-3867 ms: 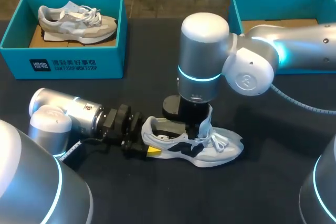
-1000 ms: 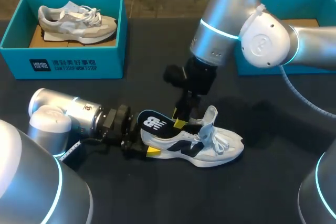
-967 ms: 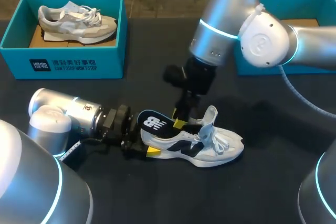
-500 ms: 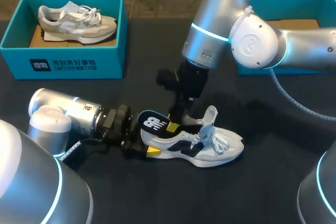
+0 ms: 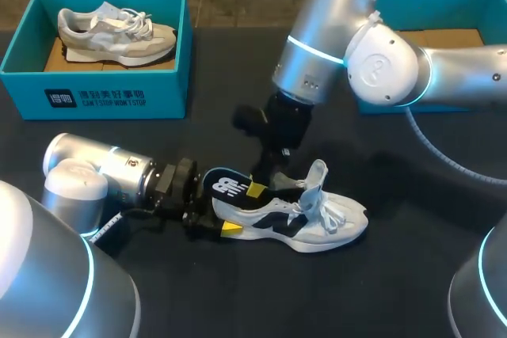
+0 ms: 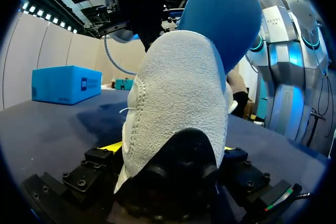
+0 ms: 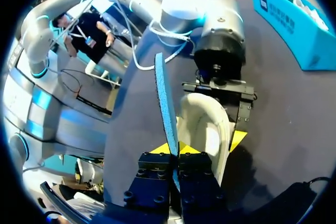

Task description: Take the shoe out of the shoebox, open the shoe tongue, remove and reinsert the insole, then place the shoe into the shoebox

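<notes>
Foam is what you should reckon the insole [image 5: 225,185] to be: blue, thin and light, and it will likely bend or fold if pushed from one end, so treat it as floppy rather than stiff. Your right gripper [image 7: 174,149] is closed on it, the yellow tips pressed together with the insole's edge pinched between them about midway along, and that looks a sensible hold, since it leaves both ends free to be steered. The shoe [image 5: 317,227] stands on its sole on the table [image 5: 412,290]; it seems light with a soft knit upper, firmest at the heel counter, and that is where your left gripper [image 6: 169,153] has it, one finger against each side of the heel and clamped on it. Relative to the shoe, the insole sits tilted up out of the opening: its heel end stands clear above the shoe's heel, just over the left gripper, while its front end slants down toward the inside, though you cannot see how far it reaches. The tongue [image 5: 316,172] stands lifted, forward of the opening, so the mouth looks wide. The empty shoebox [image 5: 372,5] lies well apart from the shoe, on its far side.
</notes>
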Robot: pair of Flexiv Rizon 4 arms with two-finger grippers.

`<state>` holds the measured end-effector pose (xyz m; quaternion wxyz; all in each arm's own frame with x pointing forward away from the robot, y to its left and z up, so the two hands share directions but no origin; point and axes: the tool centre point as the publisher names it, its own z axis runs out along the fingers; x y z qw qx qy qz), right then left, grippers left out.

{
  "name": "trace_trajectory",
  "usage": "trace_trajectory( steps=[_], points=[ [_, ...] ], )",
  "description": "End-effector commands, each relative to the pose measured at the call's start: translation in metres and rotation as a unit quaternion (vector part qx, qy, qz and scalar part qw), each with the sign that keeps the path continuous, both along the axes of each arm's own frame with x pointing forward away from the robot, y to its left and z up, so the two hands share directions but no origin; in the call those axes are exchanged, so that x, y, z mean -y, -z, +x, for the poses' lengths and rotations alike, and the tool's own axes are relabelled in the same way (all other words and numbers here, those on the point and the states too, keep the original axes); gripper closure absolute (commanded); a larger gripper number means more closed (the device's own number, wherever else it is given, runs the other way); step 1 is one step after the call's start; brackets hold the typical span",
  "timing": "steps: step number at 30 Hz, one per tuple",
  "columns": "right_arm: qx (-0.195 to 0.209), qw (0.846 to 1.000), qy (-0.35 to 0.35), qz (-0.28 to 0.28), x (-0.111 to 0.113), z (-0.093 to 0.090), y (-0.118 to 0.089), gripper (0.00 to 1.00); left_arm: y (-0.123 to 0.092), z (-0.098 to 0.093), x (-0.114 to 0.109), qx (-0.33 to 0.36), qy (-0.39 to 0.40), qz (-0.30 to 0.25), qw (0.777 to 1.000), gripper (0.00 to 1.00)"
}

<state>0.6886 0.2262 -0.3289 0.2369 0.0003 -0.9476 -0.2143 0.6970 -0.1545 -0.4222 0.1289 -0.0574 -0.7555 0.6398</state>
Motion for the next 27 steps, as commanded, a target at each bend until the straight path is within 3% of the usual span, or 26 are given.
trace_trajectory(
  steps=[1,4,16,26,27],
  points=[
    [-0.001,1.000,-0.010,-0.005,-0.008,0.003,-0.003,0.73,0.002,0.000,0.000,0.000,0.000,0.000,1.000,1.00],
    [-0.005,1.000,-0.011,-0.007,-0.007,0.003,-0.003,0.63,0.002,0.000,0.000,0.000,0.000,0.000,1.000,1.00],
    [-0.036,0.999,0.024,0.007,0.011,-0.001,0.016,0.64,0.002,0.000,0.000,0.000,0.000,0.000,1.000,1.00],
    [-0.031,0.998,0.030,0.043,0.003,-0.001,0.016,0.79,0.002,0.000,0.000,0.000,0.000,0.000,1.000,1.00],
    [-0.031,0.998,0.029,0.049,0.000,0.000,0.016,0.85,0.002,0.000,0.000,0.000,0.000,0.000,1.000,1.00]
  ],
)
